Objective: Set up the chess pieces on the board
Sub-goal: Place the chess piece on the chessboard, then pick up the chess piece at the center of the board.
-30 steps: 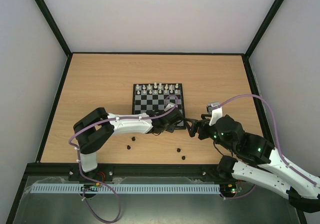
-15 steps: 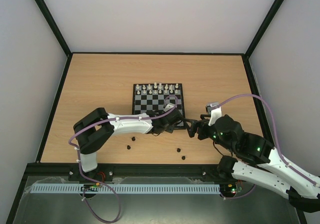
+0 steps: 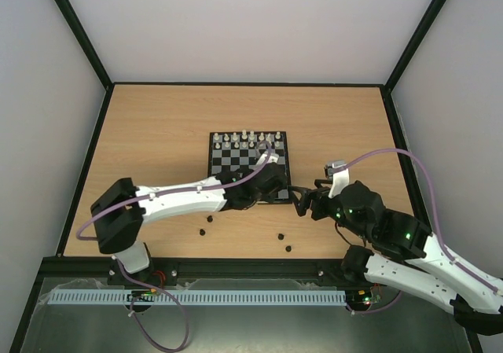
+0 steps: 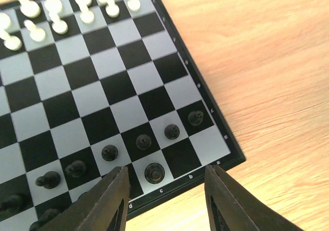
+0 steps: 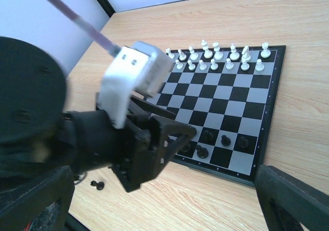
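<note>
The board [image 3: 236, 163] lies mid-table, with white pieces [image 3: 247, 140] along its far rows. My left gripper [image 4: 167, 196] hovers over the board's near right corner, open and holding nothing. A black chess piece [image 4: 154, 173] stands free on a pale near-row square just ahead of the gap. Several more black pieces [image 4: 143, 141] line the row beyond it. My right gripper [image 3: 302, 202] is open and empty off the board's right near corner. In its wrist view the left gripper [image 5: 180, 138] blocks part of the board [image 5: 226, 107].
Loose black pieces lie on the wood near the front: two [image 3: 206, 225] at the left, two [image 3: 284, 242] at the right, and one [image 5: 96, 184] shows in the right wrist view. Black frame rails edge the table.
The left gripper's jaws have spread apart, leaving a black piece standing on the near row. The left arm has stretched out, its elbow swinging left. The right arm has not moved.
</note>
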You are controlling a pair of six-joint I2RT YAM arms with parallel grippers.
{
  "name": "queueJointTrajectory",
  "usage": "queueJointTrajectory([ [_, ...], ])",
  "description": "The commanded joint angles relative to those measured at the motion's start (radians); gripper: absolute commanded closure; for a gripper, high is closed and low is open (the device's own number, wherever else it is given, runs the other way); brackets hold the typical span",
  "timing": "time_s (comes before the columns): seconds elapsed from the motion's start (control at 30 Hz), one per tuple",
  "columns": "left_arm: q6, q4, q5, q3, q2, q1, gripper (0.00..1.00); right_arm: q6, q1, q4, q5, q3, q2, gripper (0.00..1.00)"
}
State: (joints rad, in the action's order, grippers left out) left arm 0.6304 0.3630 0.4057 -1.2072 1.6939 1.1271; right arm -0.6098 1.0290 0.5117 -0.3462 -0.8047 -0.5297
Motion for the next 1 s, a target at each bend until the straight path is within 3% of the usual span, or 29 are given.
queueJointTrajectory([
  [0.0,0.015,0.045,0.071,0.025,-0.123,0.005,0.54,0.012,0.003,-0.011,-0.009,0.01,-0.011,0.0],
  [0.2,0.04,0.058,0.086,0.163,-0.326,-0.018,0.37,0.024,0.003,-0.022,0.041,0.007,-0.161,0.01],
  [0.23,0.046,0.061,0.086,0.187,-0.36,-0.023,0.31,0.028,0.003,-0.024,0.053,0.005,-0.192,0.01],
  [0.27,0.05,0.064,0.081,0.212,-0.4,-0.03,0.13,0.031,0.002,-0.023,0.064,0.0,-0.225,0.01],
  [0.3,0.056,0.069,0.079,0.234,-0.428,-0.036,0.02,0.032,0.002,-0.02,0.072,-0.004,-0.258,0.01],
  [0.47,0.107,0.099,0.069,0.346,-0.561,-0.056,0.01,0.03,0.003,-0.006,0.134,-0.026,-0.439,0.01],
  [0.67,0.133,0.107,0.056,0.46,-0.704,-0.08,0.01,-0.018,0.004,0.034,0.193,-0.023,-0.592,0.2],
  [0.97,0.074,0.078,0.014,0.529,-0.785,-0.107,0.01,-0.169,0.058,0.054,0.199,0.076,-0.612,0.44],
])
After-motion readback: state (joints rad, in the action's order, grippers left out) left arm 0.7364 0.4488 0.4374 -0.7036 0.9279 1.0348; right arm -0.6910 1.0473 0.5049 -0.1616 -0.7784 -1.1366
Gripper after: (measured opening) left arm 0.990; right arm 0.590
